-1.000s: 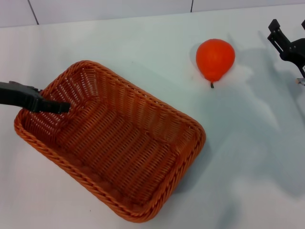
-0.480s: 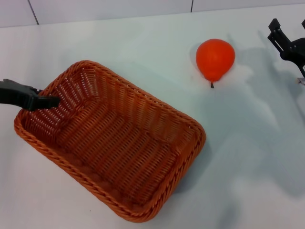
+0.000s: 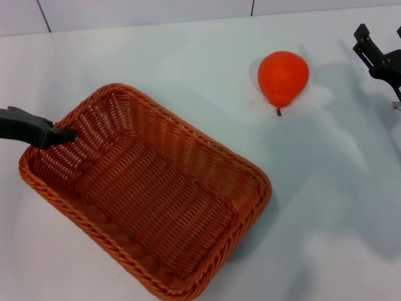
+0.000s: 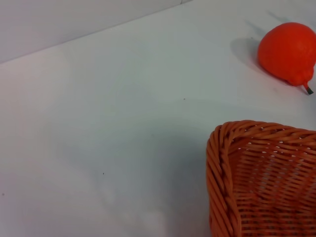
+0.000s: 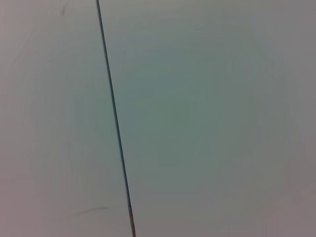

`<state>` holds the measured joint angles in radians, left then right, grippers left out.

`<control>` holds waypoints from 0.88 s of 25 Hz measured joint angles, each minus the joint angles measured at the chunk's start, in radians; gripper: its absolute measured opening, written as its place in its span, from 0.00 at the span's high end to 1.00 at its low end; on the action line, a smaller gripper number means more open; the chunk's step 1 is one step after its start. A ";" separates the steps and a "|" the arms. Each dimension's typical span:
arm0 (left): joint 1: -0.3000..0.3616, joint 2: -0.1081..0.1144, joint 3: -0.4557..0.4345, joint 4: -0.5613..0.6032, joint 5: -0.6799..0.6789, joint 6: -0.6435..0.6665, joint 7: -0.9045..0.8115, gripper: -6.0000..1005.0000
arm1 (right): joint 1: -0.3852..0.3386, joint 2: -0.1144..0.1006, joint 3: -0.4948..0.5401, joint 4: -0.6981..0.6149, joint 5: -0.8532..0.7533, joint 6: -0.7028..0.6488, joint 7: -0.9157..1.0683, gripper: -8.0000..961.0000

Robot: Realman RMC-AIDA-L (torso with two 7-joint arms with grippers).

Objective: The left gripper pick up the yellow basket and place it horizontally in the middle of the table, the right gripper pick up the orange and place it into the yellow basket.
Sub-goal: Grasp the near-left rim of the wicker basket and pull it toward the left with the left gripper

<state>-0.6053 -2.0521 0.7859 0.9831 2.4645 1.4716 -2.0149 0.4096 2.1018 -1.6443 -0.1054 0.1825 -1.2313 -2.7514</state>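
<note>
The basket (image 3: 156, 194), orange-brown wicker, lies diagonally on the left half of the white table (image 3: 188, 56). My left gripper (image 3: 66, 135) comes in from the left edge and is shut on the rim of the basket's left short side. The basket's corner (image 4: 232, 168) also shows in the left wrist view. The orange (image 3: 283, 76) lies on the table far right of the basket, stem towards me; it shows in the left wrist view too (image 4: 287, 52). My right gripper (image 3: 380, 32) hangs open and empty at the right edge, right of the orange.
A pale wall with a dark seam (image 3: 252, 7) runs behind the table's far edge. The right wrist view shows only a plain pale surface with a thin dark line (image 5: 113, 113). Bare table lies between the basket and the orange.
My left gripper closed on the basket's left rim. The basket has since shifted slightly towards me. The right arm and the orange have not moved.
</note>
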 joint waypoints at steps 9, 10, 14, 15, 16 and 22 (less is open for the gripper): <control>-0.005 -0.007 -0.014 0.022 0.014 -0.001 -0.130 0.84 | 0.000 0.000 0.000 0.001 0.000 -0.002 0.000 0.02; -0.005 -0.008 -0.017 0.024 0.014 -0.003 -0.142 0.84 | 0.000 0.000 0.000 0.001 0.000 -0.002 0.000 0.02; -0.001 -0.007 -0.023 0.031 0.008 -0.003 -0.205 0.84 | 0.000 0.000 0.000 0.001 0.000 0.002 0.000 0.02; 0.000 -0.005 -0.023 0.031 0.007 -0.001 -0.222 0.84 | 0.001 0.000 0.000 0.001 0.000 0.004 0.000 0.02; 0.000 -0.003 -0.026 0.032 0.007 0.001 -0.238 0.84 | 0.002 0.000 0.000 0.001 0.000 0.004 0.000 0.02; 0.001 -0.009 -0.140 0.030 0.004 0.003 -0.299 0.84 | 0.009 0.000 0.000 0.001 0.000 0.008 -0.001 0.02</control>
<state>-0.6043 -2.0613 0.6458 1.0132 2.4681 1.4745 -2.3139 0.4183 2.1015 -1.6443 -0.1045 0.1825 -1.2236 -2.7519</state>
